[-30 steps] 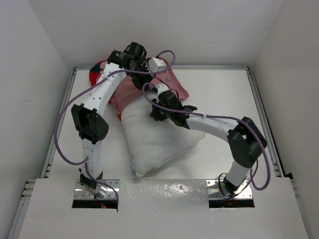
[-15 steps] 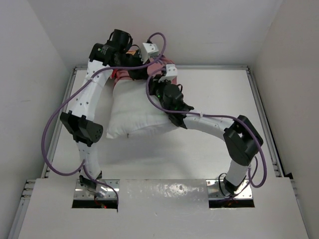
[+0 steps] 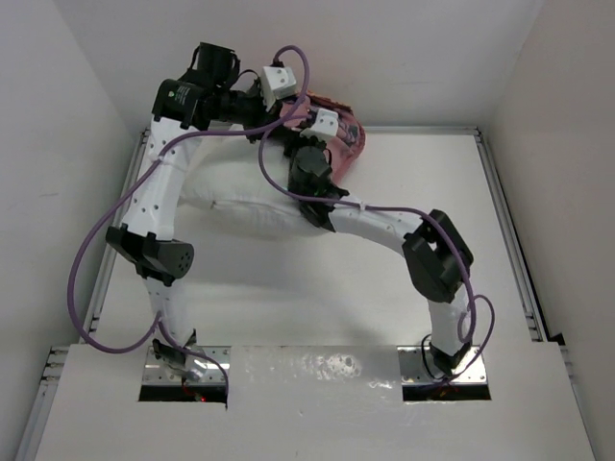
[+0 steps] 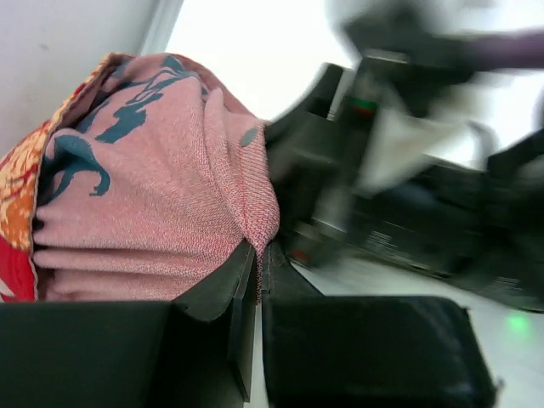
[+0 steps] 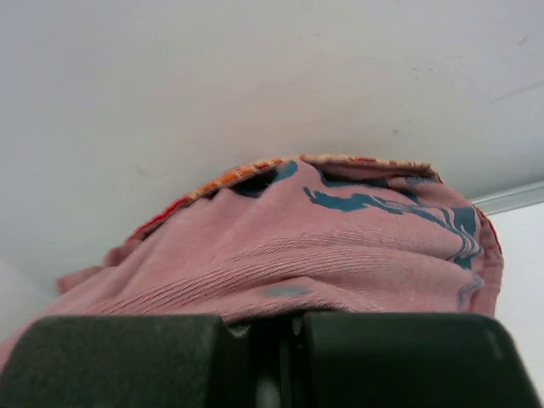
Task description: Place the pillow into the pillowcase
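Note:
The white pillow (image 3: 240, 197) hangs lifted at the back of the table, its top end inside the red-orange pillowcase (image 3: 341, 130). The case shows as pink cloth with teal print in the left wrist view (image 4: 144, 195) and the right wrist view (image 5: 323, 246). My left gripper (image 3: 288, 108) is raised high at the back and is shut on a fold of the pillowcase; its pinch shows in the left wrist view (image 4: 259, 255). My right gripper (image 3: 322, 144) is beside it, just to the right, shut on the case's edge (image 5: 285, 319). Most of the case is hidden behind the arms.
The white back wall (image 3: 384, 58) stands right behind both grippers. Metal rails run along the left edge (image 3: 120, 221) and the right edge (image 3: 504, 221) of the table. Purple cables (image 3: 96, 259) loop off both arms.
Both arms have lifted up and back toward the wall, carrying the pillowcase with them. The pillow has risen off the table and swung from lying tilted to hanging across under the grippers.

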Robot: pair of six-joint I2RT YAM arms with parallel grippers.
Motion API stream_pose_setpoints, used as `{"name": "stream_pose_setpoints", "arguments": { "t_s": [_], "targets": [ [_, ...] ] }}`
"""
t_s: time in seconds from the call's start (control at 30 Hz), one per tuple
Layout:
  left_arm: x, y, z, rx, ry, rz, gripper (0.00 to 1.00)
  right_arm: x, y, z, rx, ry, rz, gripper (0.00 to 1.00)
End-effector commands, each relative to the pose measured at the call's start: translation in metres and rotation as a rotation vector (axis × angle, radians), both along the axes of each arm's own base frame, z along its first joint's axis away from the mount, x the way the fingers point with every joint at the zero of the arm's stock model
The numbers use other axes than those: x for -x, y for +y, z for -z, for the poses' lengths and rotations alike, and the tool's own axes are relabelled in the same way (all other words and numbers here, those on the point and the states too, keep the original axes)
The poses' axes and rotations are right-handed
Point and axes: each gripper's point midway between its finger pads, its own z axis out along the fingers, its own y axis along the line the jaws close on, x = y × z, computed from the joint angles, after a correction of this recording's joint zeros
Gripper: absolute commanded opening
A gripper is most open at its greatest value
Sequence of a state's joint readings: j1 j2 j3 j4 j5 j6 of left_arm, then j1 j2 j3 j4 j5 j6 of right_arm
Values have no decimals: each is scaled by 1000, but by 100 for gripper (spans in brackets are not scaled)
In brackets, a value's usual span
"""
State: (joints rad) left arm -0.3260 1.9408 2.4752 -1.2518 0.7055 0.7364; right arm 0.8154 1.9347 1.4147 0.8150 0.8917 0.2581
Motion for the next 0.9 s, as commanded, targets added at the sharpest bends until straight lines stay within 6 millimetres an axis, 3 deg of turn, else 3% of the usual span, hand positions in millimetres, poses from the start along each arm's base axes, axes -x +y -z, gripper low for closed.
{"name": "stream_pose_setpoints", "arguments": {
  "t_s": [0.0, 0.07, 0.1, 0.17, 0.33, 0.4, 0.43, 0.47, 0.57, 0.6, 0.63, 0.67, 0.7, 0.77, 0.8, 0.83, 0.87],
  "targets": [
    [98, -12, -93, 200, -92, 211, 0, -53, -87, -9, -106, 3, 335, 0],
    [89, -11, -72, 164, -44, 184, 0, -69, -97, -13, -107, 24, 378, 0],
    [87, -11, -66, 155, -27, 179, 0, -77, -100, 1, -70, 57, 397, 0],
    [86, -11, -57, 148, 4, 176, 0, -84, -101, -6, -63, 54, 410, 0],
    [76, 2, -64, 113, -58, 111, 0, -89, -128, 14, -78, 112, 451, 0],
    [67, 15, -62, 75, -86, 51, 0, -94, -114, 14, -145, 132, 339, 0],
    [60, 20, -55, 56, -80, 32, 0, -94, -92, 5, -135, 127, 214, 0],
    [54, 24, -45, 25, -70, 12, 0, -89, -82, 3, -94, 128, 183, 0],
    [35, 34, 29, -126, 49, -10, 0, -60, -20, 10, 4, 131, -42, 0],
    [37, 38, 65, -184, 136, -8, 0, -52, -11, 29, 43, 174, -109, 0],
    [36, 43, 82, -222, 166, -14, 6, -40, -5, 21, 32, 176, -171, 17],
    [39, 45, 94, -238, 200, -13, 12, -28, 6, 25, 50, 194, -254, 38],
    [46, 48, 109, -253, 248, -10, 22, -11, 2, 31, 73, 218, -298, 69],
    [48, 51, 119, -265, 271, -6, 28, 6, -5, 33, 93, 237, -331, 82],
    [48, 54, 124, -275, 281, -8, 32, 18, -8, 45, 128, 263, -363, 86],
    [46, 57, 128, -289, 285, -16, 44, 26, -8, 43, 189, 258, -406, 99],
    [46, 59, 131, -297, 292, -23, 50, 44, 0, 35, 231, 263, -513, 99]
  ]
}}
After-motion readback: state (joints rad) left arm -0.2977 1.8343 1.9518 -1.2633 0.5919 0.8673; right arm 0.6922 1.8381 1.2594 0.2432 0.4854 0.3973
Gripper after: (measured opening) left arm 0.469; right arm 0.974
